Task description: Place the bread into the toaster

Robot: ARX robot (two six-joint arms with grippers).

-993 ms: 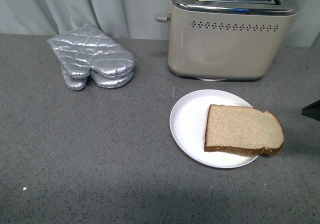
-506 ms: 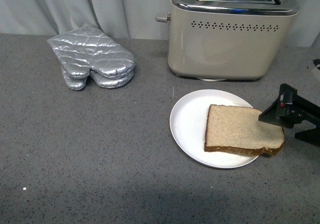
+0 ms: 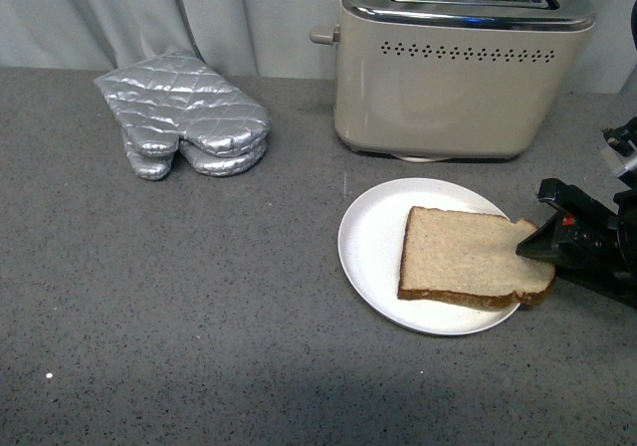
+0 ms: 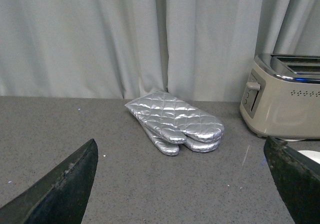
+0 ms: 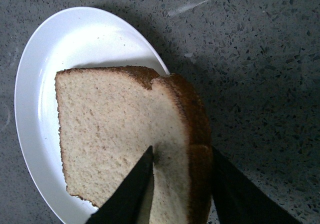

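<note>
Toaster [image 3: 448, 98] top cropped at frame edge; right pincer [image 3: 532, 257] partly hides bread [image 3: 458, 257] end.

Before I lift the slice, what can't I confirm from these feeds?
1. Toaster slots: the front view's top edge cuts them off; insides unseen.
2. Right gripper on the bread: fingers straddle its crust end, but firm closure is unclear in either view.
3. Bread's underside: hidden against the plate in both views.
</note>
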